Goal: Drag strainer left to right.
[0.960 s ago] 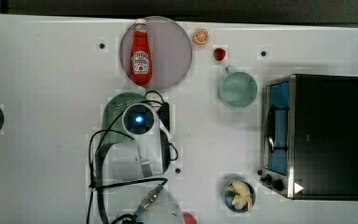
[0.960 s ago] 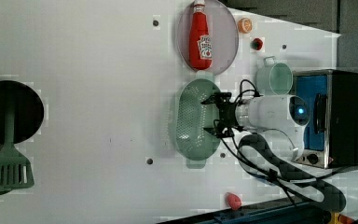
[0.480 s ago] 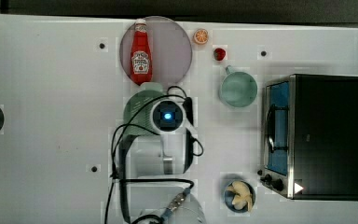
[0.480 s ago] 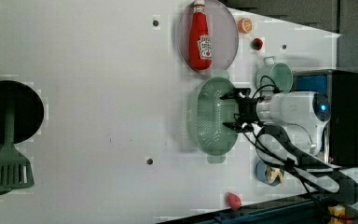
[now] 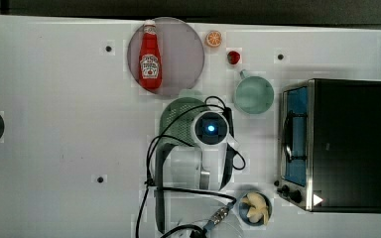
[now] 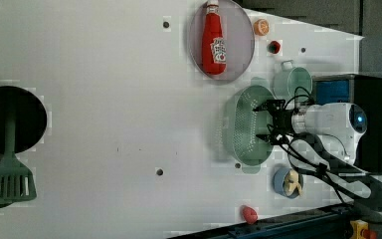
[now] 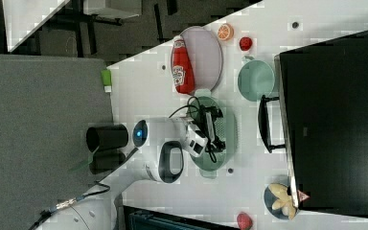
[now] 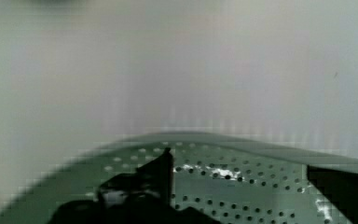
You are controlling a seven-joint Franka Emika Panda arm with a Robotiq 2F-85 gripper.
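Observation:
The pale green strainer (image 6: 243,127) lies on the white table, just below the grey plate in the left view. My gripper (image 6: 264,122) reaches down into its perforated bowl, open, the fingers spread wide along the bowl's length and holding nothing. In the wrist view the gripper (image 8: 237,161) has one dark finger (image 8: 158,170) on each side, with the strainer's perforated wall (image 8: 242,186) between them. From the top view, the arm's wrist (image 5: 211,129) covers much of the strainer (image 5: 176,119). The right view shows the gripper (image 7: 216,128) over the strainer (image 7: 227,136).
A grey plate (image 5: 183,59) with a ketchup bottle (image 5: 150,59) touches the strainer's far end. The teal mug (image 5: 254,96) and the black toaster oven (image 5: 337,144) stand at the top view's right. A small blue bowl (image 5: 254,208), a black pan (image 6: 10,119) and a green spatula (image 6: 7,181) are further off.
The gripper and the strainer have slid together toward the top view's right, closer to the mug and the oven. The fingers stayed inside the bowl.

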